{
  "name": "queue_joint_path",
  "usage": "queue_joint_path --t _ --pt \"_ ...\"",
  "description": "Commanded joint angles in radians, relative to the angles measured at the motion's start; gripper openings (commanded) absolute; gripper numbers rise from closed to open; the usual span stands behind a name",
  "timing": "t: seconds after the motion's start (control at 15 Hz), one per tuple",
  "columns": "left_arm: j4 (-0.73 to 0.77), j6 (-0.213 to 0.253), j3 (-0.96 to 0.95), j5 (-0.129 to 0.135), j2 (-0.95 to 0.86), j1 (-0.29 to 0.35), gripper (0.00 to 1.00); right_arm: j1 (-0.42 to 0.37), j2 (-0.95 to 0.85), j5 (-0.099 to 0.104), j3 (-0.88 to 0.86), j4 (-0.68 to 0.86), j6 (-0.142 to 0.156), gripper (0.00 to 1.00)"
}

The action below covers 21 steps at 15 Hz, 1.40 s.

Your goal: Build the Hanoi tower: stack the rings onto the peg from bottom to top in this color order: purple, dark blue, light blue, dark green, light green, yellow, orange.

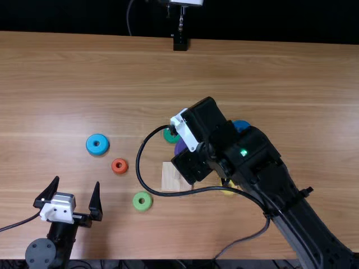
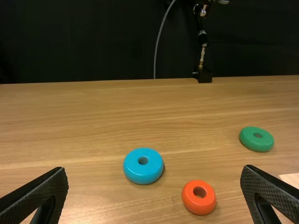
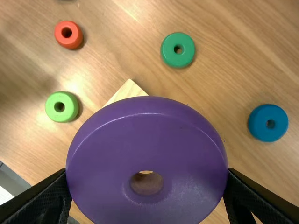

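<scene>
Right gripper: clamped on the purple ring, which partly masks the wooden base in its wrist view. Left gripper: fingers spread. Light blue ring: flat on table

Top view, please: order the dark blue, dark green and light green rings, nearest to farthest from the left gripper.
From the left gripper:
1. Light green ring, to its right.
2. Dark green ring, farther right and up the table.
3. Dark blue ring, beyond the right arm.
</scene>
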Motion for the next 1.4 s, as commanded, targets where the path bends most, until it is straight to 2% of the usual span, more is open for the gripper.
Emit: queue_joint_path --t 0.0,0.53,0.8,1.33 --pt "-0.002 0.009 -0.031 0.010 -0.012 0.010 1.00 0.017 0.021 -0.013 0.036 0.004 0.003 0.00" --pt "-0.002 0.009 -0.031 0.010 -0.012 0.010 1.00 0.044 0.067 -0.014 0.039 0.005 0.003 0.00" --pt "-0.002 0.009 -0.031 0.010 -0.012 0.010 1.00 0.045 0.108 -0.014 0.094 0.004 0.005 0.00" --pt "0.000 0.009 -0.031 0.010 -0.012 0.010 1.00 0.057 0.110 -0.013 0.064 -0.007 0.003 0.00"
